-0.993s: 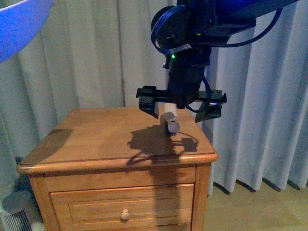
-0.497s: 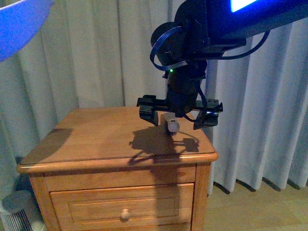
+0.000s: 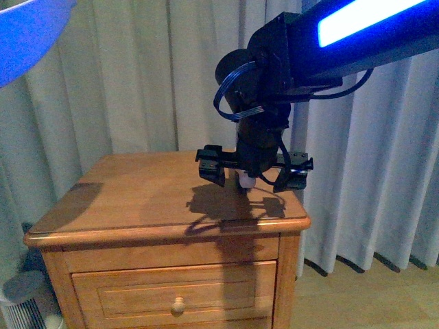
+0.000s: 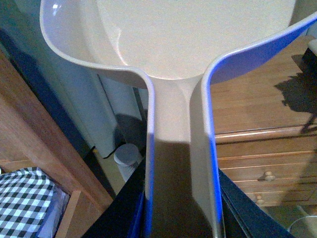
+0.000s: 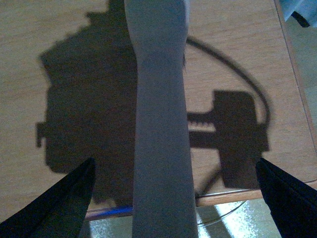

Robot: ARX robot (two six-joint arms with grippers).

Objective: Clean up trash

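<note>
While the right gripper [image 3: 252,177] has its fingers [image 5: 64,198] spread wide and touching nothing, the brush [image 5: 161,148] seems to stand upright in the gap between them, its grey handle rising toward the wrist. Under it is the nightstand [image 3: 137,199], with the brush near 2 o'clock on the wooden top and the arm's shadow falling around it. The left gripper [image 4: 181,208] is clamped on the handle of the dustpan [image 4: 198,29], a dark finger on either side. In the front view the dustpan hangs at 10 o'clock, well apart from the nightstand. The trash I cannot find: no white wad shows in any view, on the wood or in the visible part of the dustpan, so it may be hidden behind the right gripper. Such trash should be very light, soft and crushable, not fragile, and apt to skid or roll when pushed. I would pinch it across its middle, or sweep it slowly over the dustpan's lip. Count: two grippers, one brush, one dustpan, one nightstand with two drawer knobs [image 3: 178,306], no trash seen.
</note>
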